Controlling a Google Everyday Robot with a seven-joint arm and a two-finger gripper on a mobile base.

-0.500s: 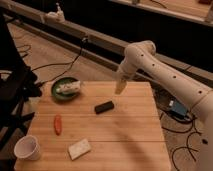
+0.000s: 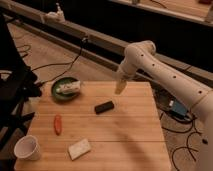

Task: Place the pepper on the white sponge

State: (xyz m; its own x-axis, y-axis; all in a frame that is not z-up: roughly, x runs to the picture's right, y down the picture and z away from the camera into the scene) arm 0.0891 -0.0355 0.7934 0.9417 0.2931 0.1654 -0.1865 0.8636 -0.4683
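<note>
**Gripper parked at the far edge, pepper not touched yet**

So the robot's pale two-finger gripper (image 2: 120, 88) hangs fingers-down over the far edge of the light wooden slatted table (image 2: 135, 125), a bit right of the middle. Its jaws are spread and there's nothing between them. Compared with half a second back, I honestly can't spot any change. The arm is in the same spot and nothing on the table has shifted, so the task hasn't really got going and the pickup is still to come.

Nearest to the gripper is a small black rectangular block (image 2: 103, 107), around the table's middle. Over at the far left corner sits a round green bowl (image 2: 65, 90) with something whitish in it.

The small slender red-orange pepper (image 2: 57, 124) lies flat by the left edge, well apart from the gripper. Its long axis runs roughly far-to-near, leaning slightly. I can't tell which end is the tip.

The flat cream-white rectangular sponge (image 2: 79, 148) lies askew by the near edge, left of centre, near the pepper but not touching it. A white paper cup (image 2: 26, 147) stands in the near left corner.
</note>
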